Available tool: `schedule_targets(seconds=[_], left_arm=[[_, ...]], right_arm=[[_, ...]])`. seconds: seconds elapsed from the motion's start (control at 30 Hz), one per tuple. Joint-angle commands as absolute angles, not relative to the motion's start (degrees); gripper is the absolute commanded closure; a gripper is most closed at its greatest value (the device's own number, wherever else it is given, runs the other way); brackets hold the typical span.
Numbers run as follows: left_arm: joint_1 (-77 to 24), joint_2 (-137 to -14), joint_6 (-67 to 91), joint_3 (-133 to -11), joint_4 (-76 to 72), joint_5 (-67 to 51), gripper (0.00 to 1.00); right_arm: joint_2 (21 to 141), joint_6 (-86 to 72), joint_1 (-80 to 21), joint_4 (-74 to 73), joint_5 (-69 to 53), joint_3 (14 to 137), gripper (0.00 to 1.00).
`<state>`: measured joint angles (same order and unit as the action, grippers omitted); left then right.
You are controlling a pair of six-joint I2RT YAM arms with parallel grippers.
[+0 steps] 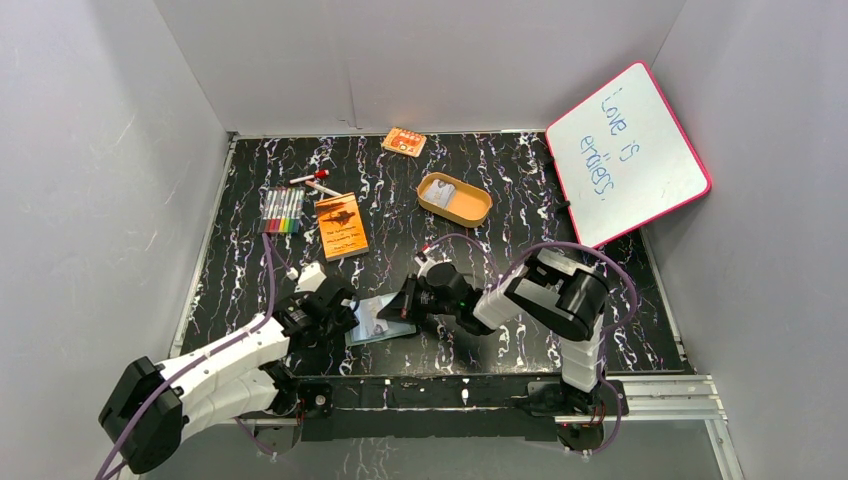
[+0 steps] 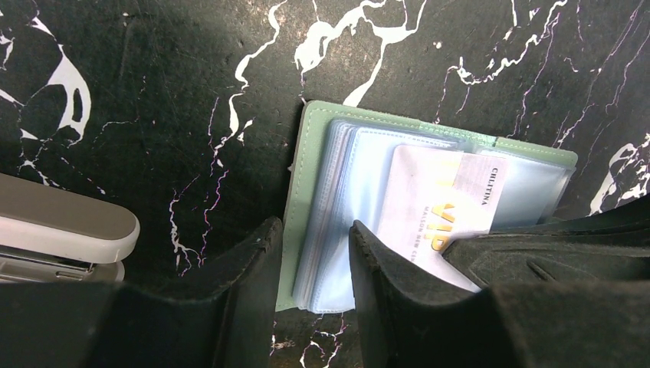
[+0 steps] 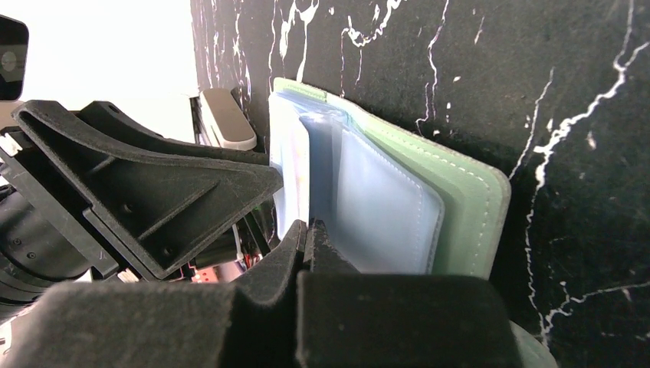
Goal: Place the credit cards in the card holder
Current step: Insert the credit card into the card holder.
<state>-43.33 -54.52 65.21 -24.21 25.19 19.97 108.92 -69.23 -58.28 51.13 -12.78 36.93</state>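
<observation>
The green card holder lies open on the black marbled table, its clear pockets up; it also shows in the top view and the right wrist view. A pale credit card with gold "VIP" lettering lies partly in a pocket. My right gripper is shut on this card's edge at the holder's right side. My left gripper is open and straddles the holder's left edge, one finger on the pockets. Another pale card lies in the tan tray.
A tan oval tray stands behind the arms. An orange booklet, markers and an orange packet lie further back. A grey stapler-like object lies left of the holder. A pink-framed whiteboard leans at the right.
</observation>
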Motion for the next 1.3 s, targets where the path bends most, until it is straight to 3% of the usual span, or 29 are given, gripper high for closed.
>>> schedule_targets(seconds=[0.0, 0.13, 0.3, 0.47, 0.6, 1.1, 1.27], left_arm=[[-43.33, -53.96, 65.65, -22.33, 28.23, 19.51, 0.65], [-43.29, -52.35, 66.13, -22.94, 29.84, 20.4, 0.63], [-43.34, -50.08, 66.51, -24.35, 32.77, 21.3, 0.51], [-43.31, -47.88, 67.16, -25.37, 34.87, 21.77, 0.41], [-43.25, -47.24, 68.38, -24.35, 34.56, 21.33, 0.39], [-43.26, -45.83, 69.91, -20.92, 30.53, 18.5, 0.55], [-43.31, -43.3, 70.61, -22.59, 34.42, 21.3, 0.54]], right_arm=[[110.08, -69.34, -59.62, 51.77, -14.22, 38.34, 1.0], [109.57, -69.43, -59.64, 51.62, -13.91, 37.81, 0.91], [108.71, -68.95, -59.68, 50.22, -13.76, 37.84, 0.65], [107.69, -67.85, -59.64, 49.07, -13.46, 37.88, 0.55], [106.88, -66.29, -59.77, 46.79, -13.34, 38.79, 0.53], [109.14, -63.63, -61.31, 45.13, -17.34, 44.01, 0.57], [107.81, -62.61, -61.48, 43.13, -16.01, 44.07, 0.55]])
